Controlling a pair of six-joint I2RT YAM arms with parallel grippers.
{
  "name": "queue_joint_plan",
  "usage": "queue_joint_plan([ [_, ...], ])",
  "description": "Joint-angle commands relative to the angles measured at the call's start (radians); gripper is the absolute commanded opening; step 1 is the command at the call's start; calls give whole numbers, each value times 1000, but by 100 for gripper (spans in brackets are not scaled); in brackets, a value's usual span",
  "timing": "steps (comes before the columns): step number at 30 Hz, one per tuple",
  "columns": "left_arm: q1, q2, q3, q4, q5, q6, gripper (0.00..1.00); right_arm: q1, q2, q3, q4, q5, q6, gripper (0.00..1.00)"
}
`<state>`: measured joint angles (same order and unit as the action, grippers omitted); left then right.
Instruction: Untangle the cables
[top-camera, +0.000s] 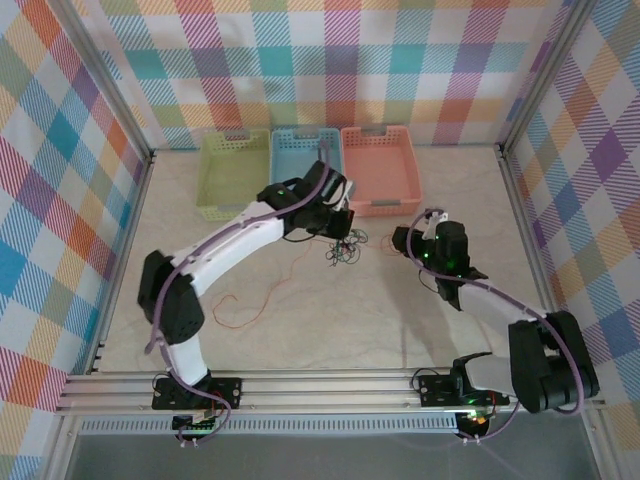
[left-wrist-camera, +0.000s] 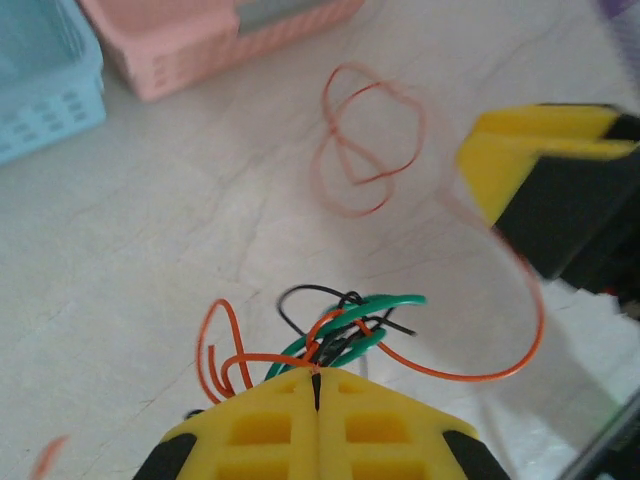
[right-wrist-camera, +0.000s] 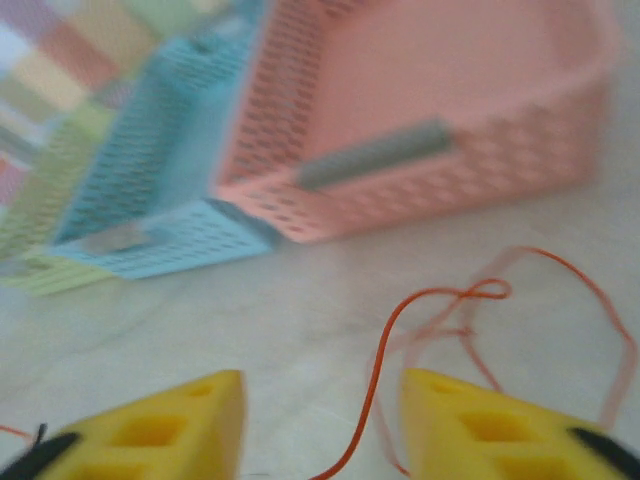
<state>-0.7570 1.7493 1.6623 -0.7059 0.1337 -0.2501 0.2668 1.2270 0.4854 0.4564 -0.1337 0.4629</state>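
Observation:
The cables (left-wrist-camera: 350, 325) form a small knot of orange, black and green wires just off the tips of my left gripper (left-wrist-camera: 316, 378), which is shut on them. In the top view the knot (top-camera: 345, 250) hangs well above the table in front of the baskets, with my left gripper (top-camera: 340, 232) over it. My right gripper (right-wrist-camera: 320, 415) stands open low over the table, and an orange strand (right-wrist-camera: 378, 370) runs up between its fingers without being pinched. That strand ends in loose loops (left-wrist-camera: 365, 140) lying on the table. My right gripper (top-camera: 402, 240) sits just right of the knot.
Three baskets stand in a row at the back: green (top-camera: 232, 170), blue (top-camera: 305, 160) and pink (top-camera: 380, 165). The pink basket's wall (right-wrist-camera: 430, 190) is close ahead of my right gripper. A loose orange wire end (top-camera: 218, 308) curls beside the left arm.

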Motion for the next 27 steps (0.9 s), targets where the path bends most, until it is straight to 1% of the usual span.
queue_joint_plan([
  [1,-11,-66,-49,7,39,-17,0,40,-72,-14,160,-177,-57,55],
  [4,-11,-117,-65,-12,38,9,0,74,-134,-24,233,-271,-100,59],
  [7,-10,-155,-83,-28,13,29,0,90,-187,-20,231,-327,-131,59],
  [9,-10,-170,-82,-43,27,38,0,99,-209,-16,231,-373,-155,57],
  [12,-11,-187,-84,-48,58,49,0,106,-219,13,197,-473,-180,53],
  [14,-11,-194,-84,-57,54,61,0,115,-231,42,116,-520,-202,53],
  [17,-11,-203,-88,-69,64,88,0,124,-253,67,15,-494,-249,52],
  [20,-10,-218,-101,-72,76,110,0,124,-266,60,10,-445,-281,51],
  [24,-11,-231,-104,-85,95,132,0,124,-257,122,-31,-521,-340,51],
  [26,-11,-232,-101,-100,101,149,0,124,-233,187,-121,-584,-416,52],
  [27,-10,-235,-101,-104,97,155,0,124,-221,220,-174,-588,-449,52],
])
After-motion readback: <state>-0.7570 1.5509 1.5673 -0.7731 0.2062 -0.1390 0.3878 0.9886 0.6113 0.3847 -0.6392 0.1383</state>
